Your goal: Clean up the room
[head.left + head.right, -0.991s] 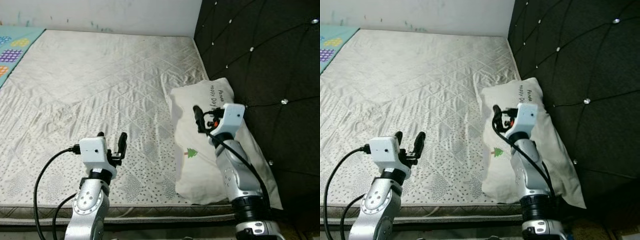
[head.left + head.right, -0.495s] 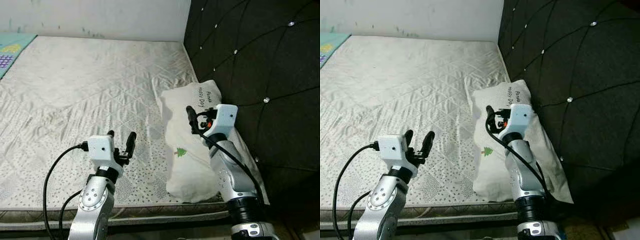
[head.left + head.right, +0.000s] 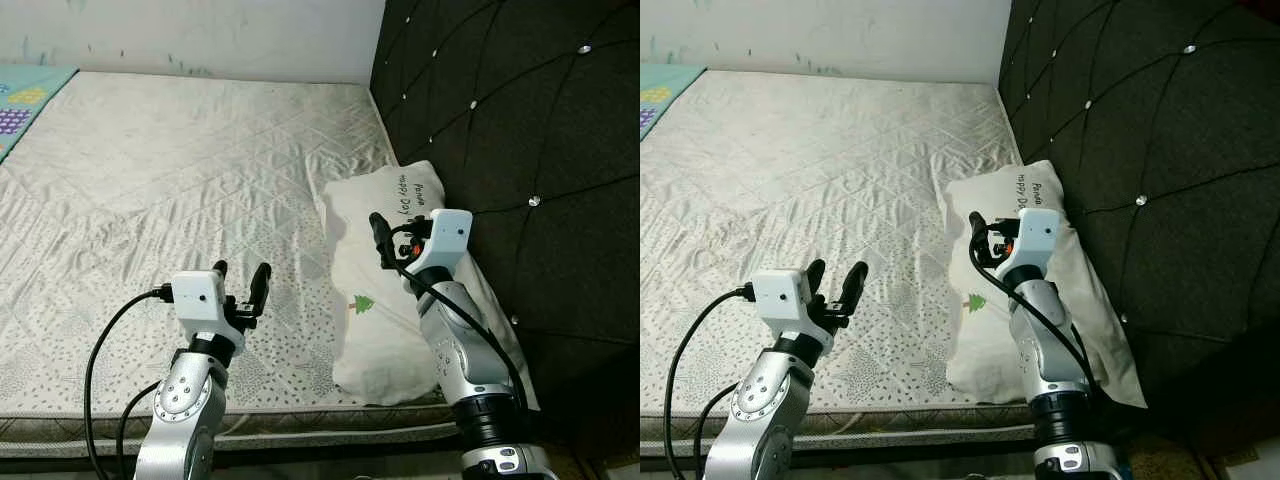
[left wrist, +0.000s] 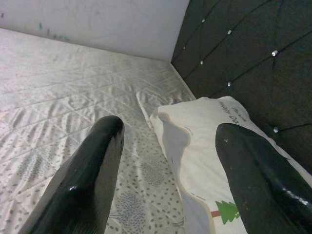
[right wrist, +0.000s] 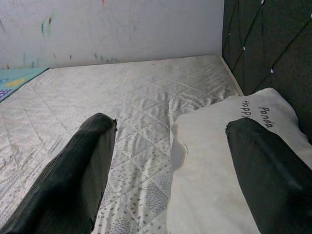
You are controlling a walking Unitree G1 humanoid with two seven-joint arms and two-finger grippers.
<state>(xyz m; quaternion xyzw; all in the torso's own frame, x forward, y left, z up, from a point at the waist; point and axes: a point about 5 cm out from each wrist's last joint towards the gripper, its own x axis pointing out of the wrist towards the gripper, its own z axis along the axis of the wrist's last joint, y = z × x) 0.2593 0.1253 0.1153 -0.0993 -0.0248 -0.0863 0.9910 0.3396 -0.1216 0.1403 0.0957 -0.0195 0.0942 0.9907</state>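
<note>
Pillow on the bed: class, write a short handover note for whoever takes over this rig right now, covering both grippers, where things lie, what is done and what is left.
Left gripper: jaws open, holding nothing, raised over the near part of the mattress.
Right gripper: jaws open, holding nothing, raised above the pillow.
Pillow: white, with a small green tree print, lying lengthwise along the mattress's right edge against the dark tufted headboard.
Done: nothing grasped so far.
Left: probably take hold of the pillow and set it straight; the right gripper is nearer.

dark tufted headboard [image 3: 520,120], white wall [image 3: 200,30], colourful mat [image 3: 25,95].
</note>
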